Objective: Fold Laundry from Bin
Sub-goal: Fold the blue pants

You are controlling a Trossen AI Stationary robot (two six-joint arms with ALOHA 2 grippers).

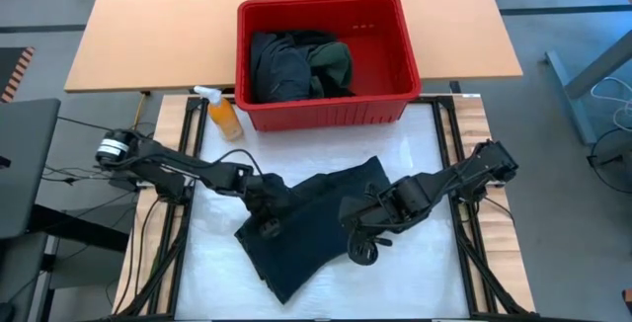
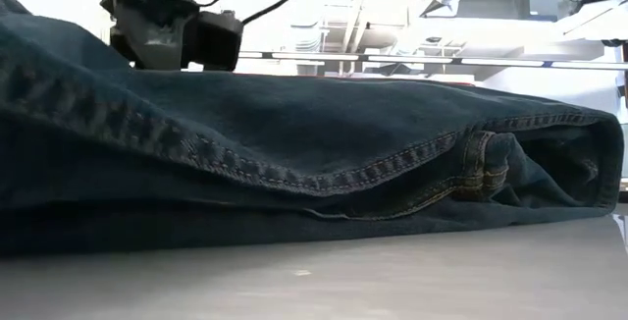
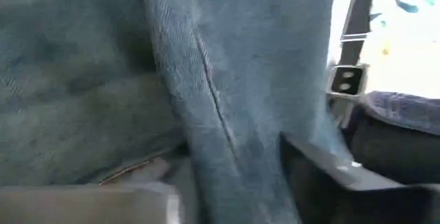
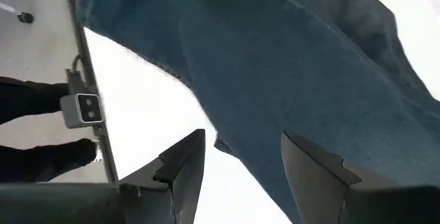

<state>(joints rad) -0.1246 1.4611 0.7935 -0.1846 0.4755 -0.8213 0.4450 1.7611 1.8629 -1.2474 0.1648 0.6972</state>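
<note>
Bright overhead glare, blurred left wrist view

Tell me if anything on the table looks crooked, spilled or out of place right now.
Nothing is spilled or damaged. The jeans lie skewed and rumpled on the white table, not yet squared up. An orange spray bottle stands upright beside the red bin, which holds more dark laundry.

A: where are the arms at?

B: both reach inward, low over the middle of the table. The left gripper [image 1: 267,206] is angled down at center-left; can't make out its fingers.

A: and the other one?

B: the right gripper [image 4: 240,159] sits center-right, fingers [image 4: 184,165] spread apart with nothing between them.
</note>
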